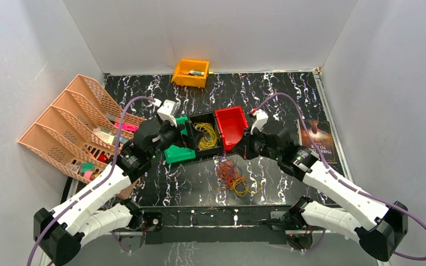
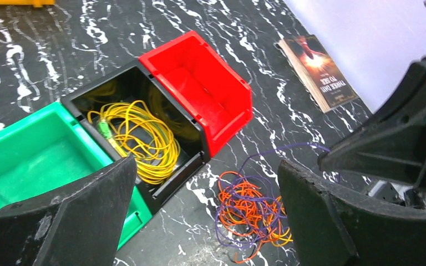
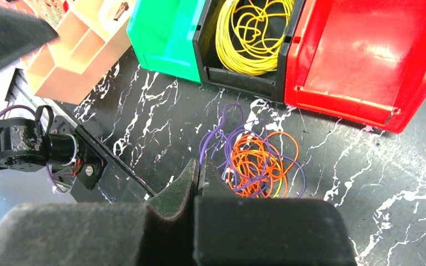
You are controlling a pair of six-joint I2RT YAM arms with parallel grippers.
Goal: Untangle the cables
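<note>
The orange and purple cables (image 1: 233, 178) are lying in a tangled heap on the counter (image 1: 288, 100), just in front of three bins that are sitting side by side. A coil of yellow cable (image 2: 138, 141) is resting inside the black bin (image 3: 238, 77), which is standing between the green bin (image 2: 28, 160) and the red bin (image 2: 199, 94). The left tool (image 2: 208, 169) is hanging wide open above the green and black bins, holding nothing. The right tool (image 3: 198, 169) is pressing its fingers together beside the heap; a purple strand is running up to its tips, and whether it is pinched I cannot tell.
</note>
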